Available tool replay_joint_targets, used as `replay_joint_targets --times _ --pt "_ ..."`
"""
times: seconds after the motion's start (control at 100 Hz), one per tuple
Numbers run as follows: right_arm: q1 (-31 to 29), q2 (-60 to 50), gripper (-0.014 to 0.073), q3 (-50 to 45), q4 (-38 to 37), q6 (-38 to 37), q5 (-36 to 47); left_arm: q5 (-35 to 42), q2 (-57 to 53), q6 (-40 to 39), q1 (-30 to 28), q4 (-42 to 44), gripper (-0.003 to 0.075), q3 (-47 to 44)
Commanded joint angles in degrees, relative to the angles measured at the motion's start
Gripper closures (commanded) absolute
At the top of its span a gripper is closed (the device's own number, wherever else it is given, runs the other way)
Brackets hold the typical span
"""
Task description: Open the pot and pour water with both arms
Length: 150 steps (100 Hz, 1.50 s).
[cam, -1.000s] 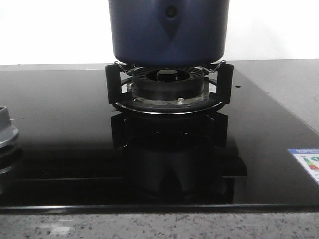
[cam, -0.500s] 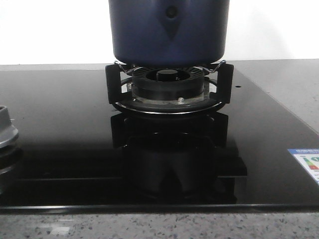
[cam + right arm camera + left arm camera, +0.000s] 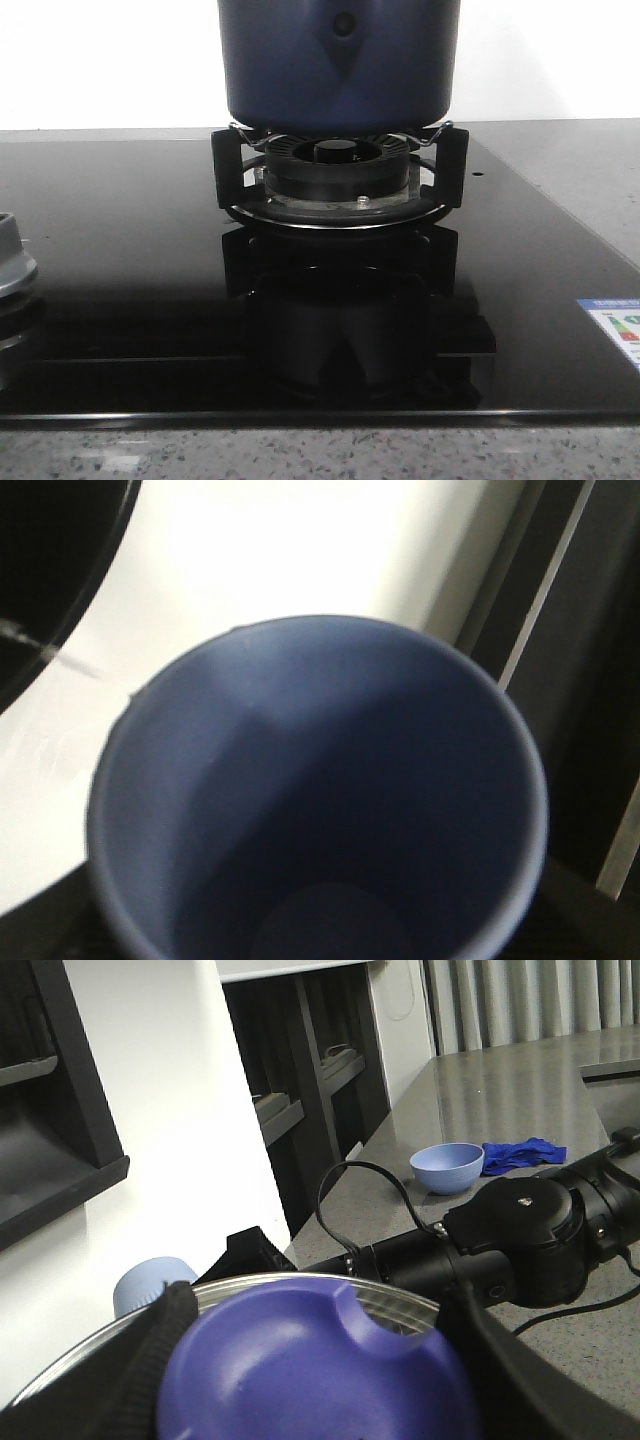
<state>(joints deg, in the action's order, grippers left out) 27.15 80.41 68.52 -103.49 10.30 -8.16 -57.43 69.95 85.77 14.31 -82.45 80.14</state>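
Note:
The dark navy pot (image 3: 340,60) stands on the burner grate (image 3: 340,185) at the middle back; its top is cut off in the front view, and no gripper shows there. In the left wrist view my left gripper (image 3: 320,1400) is shut on the blue lid knob (image 3: 310,1370), with black fingers (image 3: 150,1360) on both sides; the glass lid's metal rim (image 3: 400,1300) shows behind it. My right gripper (image 3: 320,930) holds a light blue cup (image 3: 250,780), seen from above, its fingers mostly hidden. The cup (image 3: 150,1282) and the right arm (image 3: 520,1230) also show beyond the lid.
A black glass hob (image 3: 120,250) covers the stone counter. A grey metal burner cap (image 3: 12,265) sits at the left edge and a label sticker (image 3: 615,325) at the right. A small blue bowl (image 3: 447,1167) and a blue cloth (image 3: 520,1152) lie on the far counter.

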Motion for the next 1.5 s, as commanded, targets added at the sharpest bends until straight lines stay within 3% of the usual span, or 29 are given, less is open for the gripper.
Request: replay_joint_targets --times 0.0,0.37,0.52,0.69,0.82,1.02,1.15,1.34,1.489 --pt "-0.13 -1.62 0.0305 2.12 -4.36 1.94 -1.45 1.26 -1.67 -0.53 -0.11 -5.18 0.0531 1.87" --pt "-0.13 -1.62 0.0305 5.14 -4.36 5.84 -1.83 1.44 -1.67 -0.53 -0.11 -5.13 0.0531 1.87" --pt "-0.13 -1.62 0.0305 6.17 -1.19 -0.95 1.73 1.74 -1.67 -0.53 -0.11 -5.13 0.0531 1.87" --pt "-0.13 -1.62 0.0305 4.43 8.57 -13.26 0.71 1.74 -1.67 -0.53 -0.11 -5.13 0.0531 1.87" --pt "-0.13 -1.62 0.0305 3.41 14.84 -20.56 -6.46 1.74 -1.67 -0.53 -0.11 -5.13 0.0531 1.87" --pt "-0.13 -4.13 0.0305 3.41 27.63 -28.85 -20.3 1.82 -1.67 -0.53 -0.11 -5.13 0.0531 1.87" --pt "-1.66 -7.69 0.0305 3.0 37.75 -29.29 -23.45 1.96 -1.42 -0.53 -0.11 -5.13 0.0531 1.87" --pt "-11.26 -15.52 0.0306 -3.91 52.31 -29.42 -15.04 2.39 -0.79 -0.53 -0.11 -5.13 0.0531 1.87" --pt "-22.61 -22.03 0.0306 -15.52 60.01 -31.31 -0.92 2.27 0.49 -0.53 0.01 -5.35 0.0531 1.75"
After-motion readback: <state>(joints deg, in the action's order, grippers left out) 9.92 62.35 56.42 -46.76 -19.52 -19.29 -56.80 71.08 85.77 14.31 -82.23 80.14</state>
